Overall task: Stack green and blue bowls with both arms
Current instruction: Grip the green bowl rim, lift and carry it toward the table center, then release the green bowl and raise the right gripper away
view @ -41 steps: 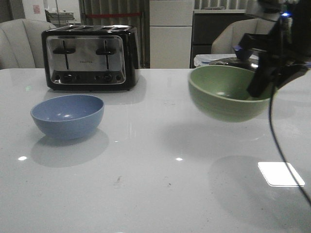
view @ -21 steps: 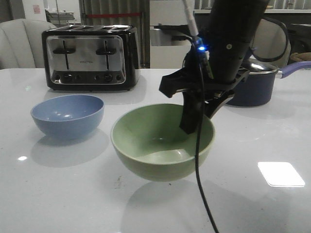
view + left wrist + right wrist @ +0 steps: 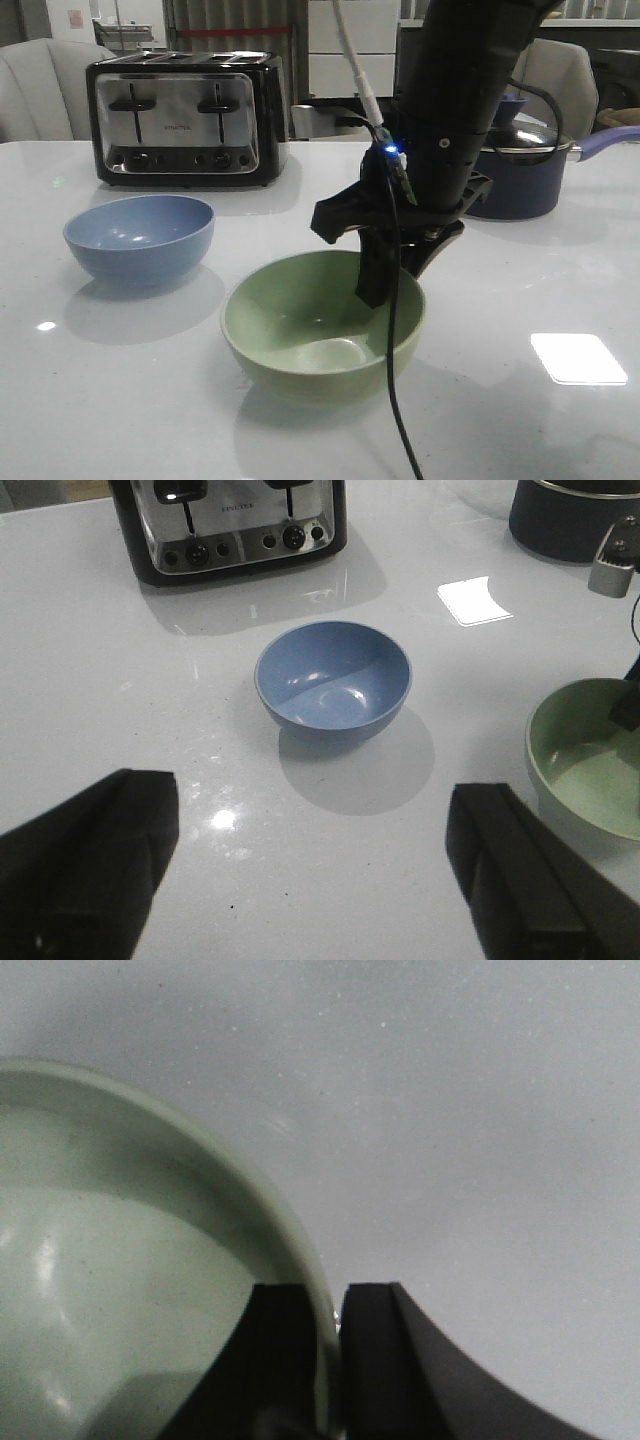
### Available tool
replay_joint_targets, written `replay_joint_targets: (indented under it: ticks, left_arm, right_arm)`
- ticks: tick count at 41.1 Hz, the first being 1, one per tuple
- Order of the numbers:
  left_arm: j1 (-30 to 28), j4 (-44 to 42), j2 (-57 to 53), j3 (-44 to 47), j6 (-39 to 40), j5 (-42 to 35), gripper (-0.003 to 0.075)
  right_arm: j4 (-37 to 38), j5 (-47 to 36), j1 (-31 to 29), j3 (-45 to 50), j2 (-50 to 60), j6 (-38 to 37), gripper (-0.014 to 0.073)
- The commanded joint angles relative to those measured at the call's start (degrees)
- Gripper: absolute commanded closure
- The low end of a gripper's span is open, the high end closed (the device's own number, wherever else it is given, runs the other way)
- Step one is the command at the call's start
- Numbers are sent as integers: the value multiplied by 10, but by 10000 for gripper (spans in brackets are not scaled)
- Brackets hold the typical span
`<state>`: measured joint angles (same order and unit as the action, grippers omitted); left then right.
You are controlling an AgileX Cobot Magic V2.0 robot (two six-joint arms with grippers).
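Green, matte and round, one bowl [image 3: 322, 325] is sitting on the white table [image 3: 520, 420], its rim being pinched by the right claw [image 3: 338, 1360], one finger inside, one outside. One blue bowl [image 3: 333, 680] of like shape is standing ahead of the wide-open left claw [image 3: 310, 870], with one shiny toaster [image 3: 230, 522] and one dark saucepan [image 3: 520, 180] beyond.

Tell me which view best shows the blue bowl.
The left wrist view: the blue bowl sits whole near mid-frame, its inside visible from above. The front view shows it whole but side-on, left of the green bowl. The right wrist view misses it.
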<state>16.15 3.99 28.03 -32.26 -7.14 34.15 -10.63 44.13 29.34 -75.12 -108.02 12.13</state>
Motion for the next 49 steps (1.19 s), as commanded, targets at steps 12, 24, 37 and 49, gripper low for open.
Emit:
replay_joint_targets:
  ticks: [12,24,37,49]
  left_arm:
    - [3,6,6,-16,-1,-44,120]
    - [3,6,6,-16,-1,-44,120]
    - [3,6,6,-16,-1,-45,120]
    - [3,6,6,-16,-1,-46,120]
  right_arm:
    - [-1,-35,0,-18,61,-1,250]
    - [2,-75,0,50,215,15,252]
    - [4,-102,0,195,428,19,252]
    - [4,-99,0,304,575,19,252]
